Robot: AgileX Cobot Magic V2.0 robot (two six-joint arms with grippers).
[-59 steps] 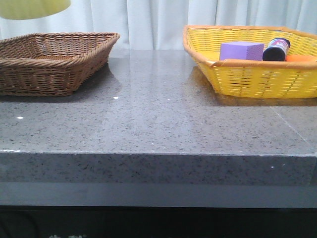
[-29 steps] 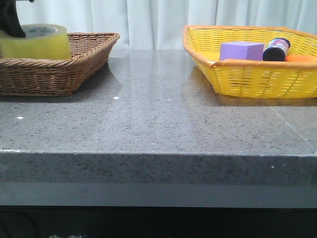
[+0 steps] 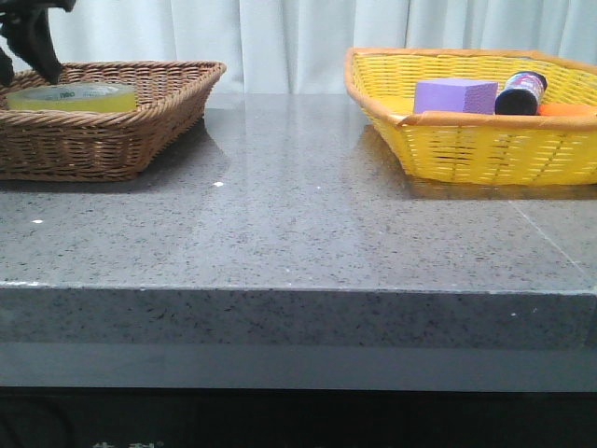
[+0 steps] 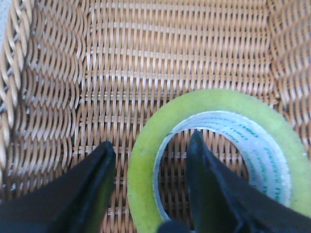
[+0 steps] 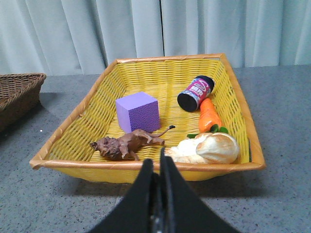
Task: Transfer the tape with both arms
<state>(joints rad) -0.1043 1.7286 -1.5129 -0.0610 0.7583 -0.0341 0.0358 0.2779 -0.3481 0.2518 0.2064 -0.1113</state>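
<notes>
The tape (image 3: 70,96) lies flat on the floor of the brown wicker basket (image 3: 140,121) at the far left, only its upper part showing over the rim. My left gripper (image 3: 28,37) hangs just above it. In the left wrist view the left gripper (image 4: 150,141) is open. One finger is inside the white core and the other outside the yellow-green ring of the tape (image 4: 218,99), with a gap on each side. My right gripper (image 5: 155,160) is shut on nothing, in front of the yellow basket (image 5: 73,162); it is out of the front view.
The yellow basket (image 3: 485,149) at the far right holds a purple block (image 3: 454,95), a dark bottle (image 3: 520,93), a carrot (image 5: 209,116), a toy lion (image 5: 126,143) and a bread roll (image 5: 209,148). Grey stone tabletop (image 3: 298,224) lies between the baskets.
The tape came down with the left gripper from above the view into the brown basket and now lies flat there. The left fingers have opened off it.
</notes>
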